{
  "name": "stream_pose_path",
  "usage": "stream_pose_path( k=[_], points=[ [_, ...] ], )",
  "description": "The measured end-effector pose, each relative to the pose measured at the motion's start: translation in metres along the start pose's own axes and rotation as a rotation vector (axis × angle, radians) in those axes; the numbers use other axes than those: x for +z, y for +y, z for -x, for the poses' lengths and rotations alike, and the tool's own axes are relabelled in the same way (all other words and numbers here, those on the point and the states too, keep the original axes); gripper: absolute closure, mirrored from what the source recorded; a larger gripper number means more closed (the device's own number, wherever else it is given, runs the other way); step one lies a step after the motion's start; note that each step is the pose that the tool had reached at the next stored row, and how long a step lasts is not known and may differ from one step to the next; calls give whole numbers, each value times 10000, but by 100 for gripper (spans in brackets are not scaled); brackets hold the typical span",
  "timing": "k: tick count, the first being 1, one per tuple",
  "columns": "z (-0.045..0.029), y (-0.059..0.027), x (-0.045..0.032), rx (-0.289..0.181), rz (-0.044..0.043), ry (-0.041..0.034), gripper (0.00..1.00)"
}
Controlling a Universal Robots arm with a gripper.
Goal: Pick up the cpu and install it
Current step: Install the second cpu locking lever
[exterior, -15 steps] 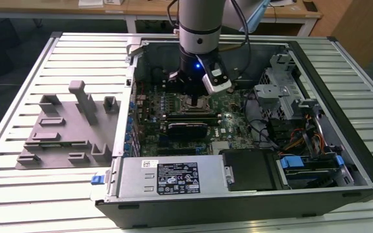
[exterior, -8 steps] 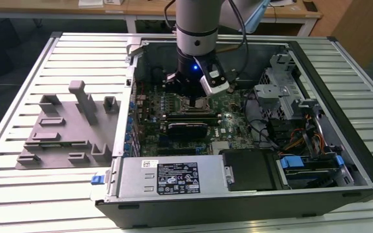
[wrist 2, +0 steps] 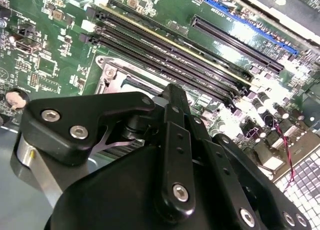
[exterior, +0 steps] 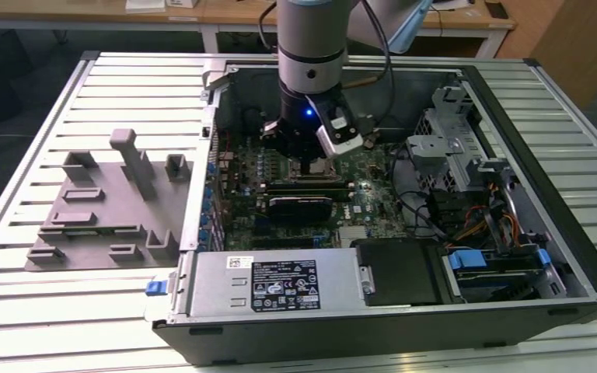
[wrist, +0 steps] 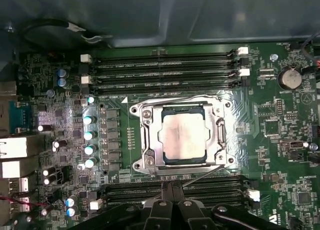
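Observation:
The cpu (wrist: 184,136), a silver-grey square, lies flat in the motherboard socket in the first wrist view, with the metal socket frame (wrist: 145,140) folded down around it. My gripper (wrist: 173,186) sits just beside the socket's edge, its fingers pressed together and shut, holding nothing that I can see. A thin socket lever wire (wrist: 205,174) runs from the frame's corner to the fingertips. In the exterior view the gripper (exterior: 314,167) hangs low inside the open computer case (exterior: 506,85) over the board's middle. A corner of the socket (wrist 2: 112,75) shows past the gripper (wrist 2: 172,92) in the second wrist view.
Memory slots (wrist: 165,70) flank the socket on both sides. A power supply (exterior: 267,284) and drive bay (exterior: 403,268) line the case's near wall, and a drive cage (exterior: 454,132) with cables stands at the exterior view's right. A grey parts fixture (exterior: 102,210) lies outside the case.

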State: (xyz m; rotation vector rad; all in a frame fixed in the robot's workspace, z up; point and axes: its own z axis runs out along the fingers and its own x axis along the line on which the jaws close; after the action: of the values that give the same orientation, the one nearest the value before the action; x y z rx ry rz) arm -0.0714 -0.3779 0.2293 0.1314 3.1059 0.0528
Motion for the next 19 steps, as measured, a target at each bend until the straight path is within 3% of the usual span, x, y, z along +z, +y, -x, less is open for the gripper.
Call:
stream_pose_path(
  k=[19],
  points=[
    [-68,-14,50,-45,-1,2,89]
  ],
)
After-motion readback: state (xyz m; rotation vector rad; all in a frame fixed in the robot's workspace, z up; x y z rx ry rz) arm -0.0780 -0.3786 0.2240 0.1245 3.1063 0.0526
